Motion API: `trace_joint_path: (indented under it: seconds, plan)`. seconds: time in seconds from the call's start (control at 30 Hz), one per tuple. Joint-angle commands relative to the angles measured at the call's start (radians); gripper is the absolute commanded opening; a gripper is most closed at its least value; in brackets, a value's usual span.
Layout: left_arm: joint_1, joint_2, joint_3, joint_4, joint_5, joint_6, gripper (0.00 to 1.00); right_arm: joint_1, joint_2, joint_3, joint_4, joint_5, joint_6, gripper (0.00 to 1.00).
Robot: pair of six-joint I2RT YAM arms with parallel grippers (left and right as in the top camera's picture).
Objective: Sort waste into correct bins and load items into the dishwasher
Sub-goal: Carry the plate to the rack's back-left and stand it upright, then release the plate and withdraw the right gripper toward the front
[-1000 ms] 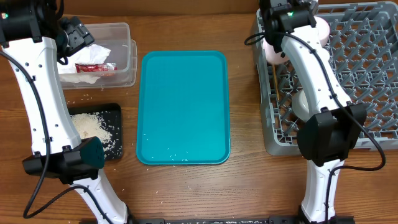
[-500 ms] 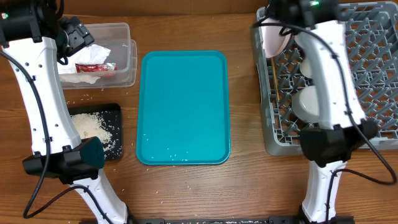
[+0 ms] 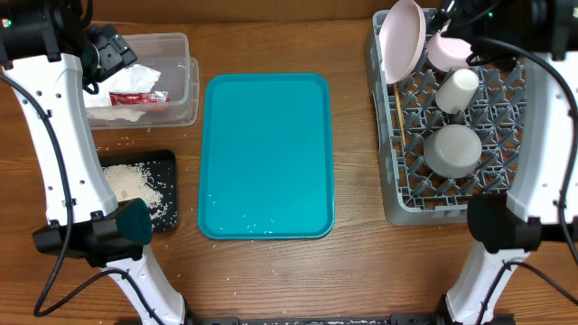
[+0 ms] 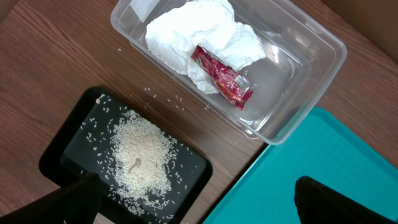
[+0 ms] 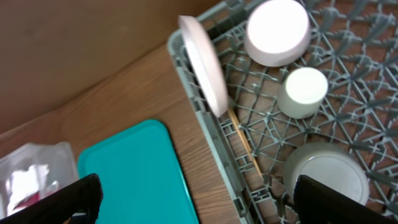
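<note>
The large light pink plate [image 3: 402, 41] [image 5: 205, 65] stands on edge at the far left of the grey dish rack [image 3: 533, 117] [image 5: 360, 74]. Beside it sit the smaller pink dish [image 3: 445, 50], the white cup [image 3: 456, 90] and the upturned grey bowl [image 3: 453, 149]. Chopsticks [image 3: 398, 117] lie along the rack's left side. My right gripper [image 5: 205, 202] hangs open and empty high above the rack's left edge. The clear tub [image 3: 176, 72] holds the napkin [image 4: 199, 31] and red wrapper [image 4: 222, 81]. Rice [image 4: 140, 152] is piled on the black tray [image 4: 68, 143]. My left gripper [image 4: 202, 205] is open above the clear tub, holding nothing.
A teal tray [image 3: 266, 153] lies mid-table with a few rice grains [image 3: 244, 226] near its front edge. Loose grains [image 3: 117, 142] dot the wood between the tub and the black tray. The arms' white links stand along both sides.
My right gripper opened and let go of the plate, which now stands in the rack. The right arm lifted away to the right. The left arm has not moved.
</note>
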Motion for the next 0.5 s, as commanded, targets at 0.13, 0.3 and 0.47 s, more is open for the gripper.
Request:
trace_joint_path:
  seconds: [0.13,0.3,0.47]
  plan:
    - [0.002,0.0,0.003,0.001,-0.013,0.008,1.0,-0.008,-0.208,-0.107,0.002,-0.126,-0.126,1.0]
    - [0.002,0.0,0.003,0.001,-0.013,0.008,1.0,-0.006,-0.408,-0.413,0.002,-0.13,-0.169,1.0]
    - [0.002,0.0,0.003,0.001,-0.013,0.008,1.0,-0.006,-0.62,-0.754,0.003,-0.123,-0.179,1.0]
